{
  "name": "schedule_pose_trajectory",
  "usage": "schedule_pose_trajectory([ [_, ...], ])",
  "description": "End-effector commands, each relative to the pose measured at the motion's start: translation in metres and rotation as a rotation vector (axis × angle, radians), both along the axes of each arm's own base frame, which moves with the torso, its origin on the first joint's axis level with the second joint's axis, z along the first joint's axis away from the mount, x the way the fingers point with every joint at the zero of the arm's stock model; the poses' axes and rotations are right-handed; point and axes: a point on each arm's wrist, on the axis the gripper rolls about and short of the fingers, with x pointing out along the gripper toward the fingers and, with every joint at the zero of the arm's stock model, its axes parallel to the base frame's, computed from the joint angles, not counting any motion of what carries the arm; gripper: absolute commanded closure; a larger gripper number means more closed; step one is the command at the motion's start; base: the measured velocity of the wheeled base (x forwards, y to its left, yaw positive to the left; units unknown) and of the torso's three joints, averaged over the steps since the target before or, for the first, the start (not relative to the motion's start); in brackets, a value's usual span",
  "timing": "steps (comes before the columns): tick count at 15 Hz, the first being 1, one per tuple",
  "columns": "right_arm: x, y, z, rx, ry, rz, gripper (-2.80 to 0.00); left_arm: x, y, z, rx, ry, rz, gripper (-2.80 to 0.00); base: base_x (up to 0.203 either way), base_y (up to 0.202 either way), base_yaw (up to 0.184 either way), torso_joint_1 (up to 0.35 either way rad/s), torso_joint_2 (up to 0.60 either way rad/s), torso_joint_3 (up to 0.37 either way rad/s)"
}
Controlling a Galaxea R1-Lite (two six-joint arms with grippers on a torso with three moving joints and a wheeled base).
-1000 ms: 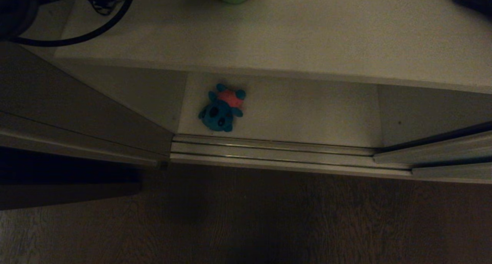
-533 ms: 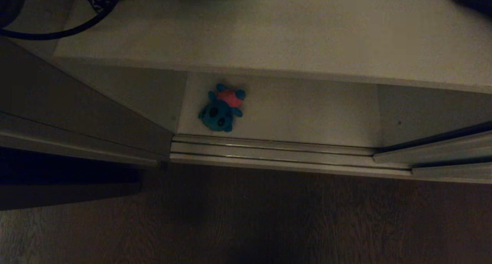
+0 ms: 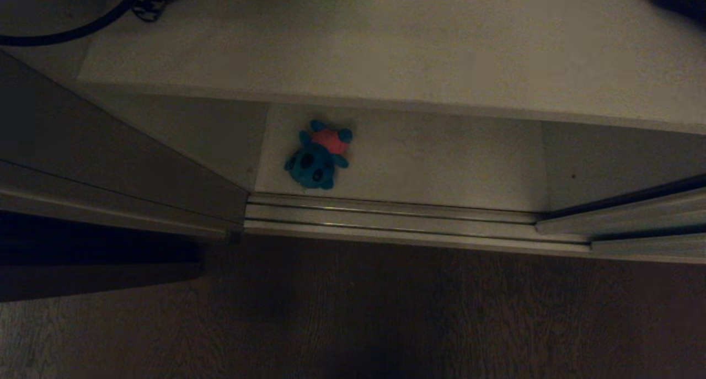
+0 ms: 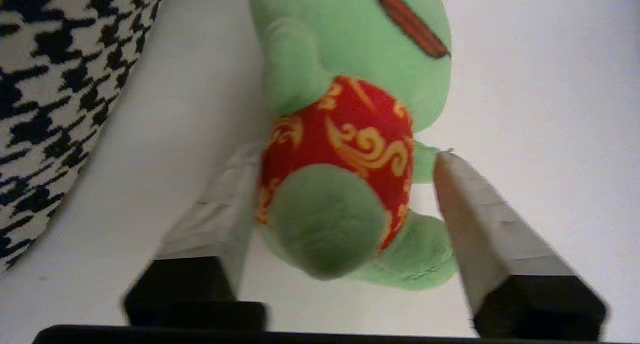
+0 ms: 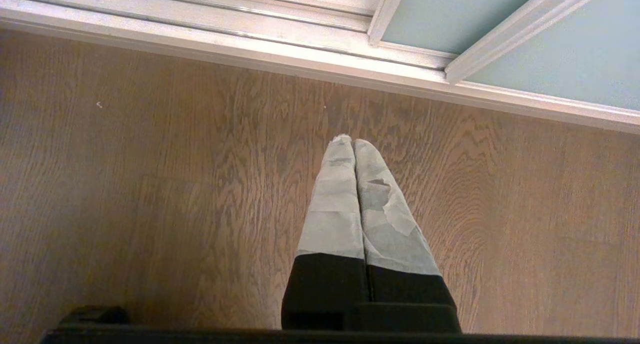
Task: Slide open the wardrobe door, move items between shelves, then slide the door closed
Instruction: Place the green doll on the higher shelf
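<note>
With the left fingers [image 4: 450, 204] spread around the frog [image 4: 345, 148] on the upper shelf [image 4: 540, 83], withdrawal comes next.

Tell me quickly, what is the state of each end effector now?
Left end effector: open, fingers either side of the green frog plush.
Right end effector: closed, holding nothing.

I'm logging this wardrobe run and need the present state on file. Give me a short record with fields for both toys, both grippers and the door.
green frog toy: on upper shelf, beside houndstooth bag
teal toy: on lower shelf
left gripper: open, fingers astride the frog
right gripper: shut, empty, over wooden floor
sliding wardrobe door: open
</note>
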Motion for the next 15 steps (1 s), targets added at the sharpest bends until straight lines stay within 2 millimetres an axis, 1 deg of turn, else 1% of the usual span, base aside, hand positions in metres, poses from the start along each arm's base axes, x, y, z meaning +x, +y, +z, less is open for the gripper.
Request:
schedule_pose_trajectory([
  [1,0.000,0.000,0.000,-0.001,-0.001,0.001,0.00,-0.007,0.006,0.006,-0.014,-0.018,-0.001,-2.80,0.000,0.000,0.000,0.000,0.00,0.000],
  [2,0.000,0.000,0.000,-0.001,-0.001,0.001,0.00,-0.010,0.009,0.008,-0.016,-0.029,-0.016,-2.80,0.000,0.000,0.000,0.000,0.00,0.000],
  [4,0.000,0.000,0.000,-0.001,-0.001,0.001,0.00,-0.027,0.014,0.016,-0.026,-0.045,-0.056,-2.80,0.000,0.000,0.000,0.000,0.00,0.000],
  [5,0.000,0.000,0.000,-0.001,-0.001,0.001,0.00,-0.035,0.015,0.018,-0.019,-0.050,-0.073,-0.57,0.000,0.000,0.000,0.000,0.00,0.000],
  [6,0.000,0.000,0.000,-0.001,-0.001,0.001,0.00,-0.043,0.017,0.021,-0.014,-0.053,-0.091,0.00,0.000,0.000,0.000,0.000,0.00,0.000],
  [9,0.000,0.000,0.000,-0.002,-0.001,0.001,0.00,-0.066,0.027,0.026,-0.005,-0.054,-0.153,0.00,0.000,0.000,0.000,0.000,0.00,0.000],
  [11,0.000,0.000,0.000,-0.001,-0.001,0.001,0.00,-0.078,0.034,0.021,0.026,-0.023,-0.186,0.00,0.000,0.000,0.000,0.000,0.00,0.000],
  [13,0.000,0.000,0.000,-0.001,-0.001,0.001,0.00,-0.085,0.044,0.007,0.077,0.023,-0.194,0.00,0.000,0.000,0.000,0.000,0.00,0.000],
  [15,0.000,0.000,0.000,-0.001,-0.001,0.001,0.00,-0.095,0.060,-0.012,0.125,0.063,-0.213,0.00,0.000,0.000,0.000,0.000,0.00,0.000],
])
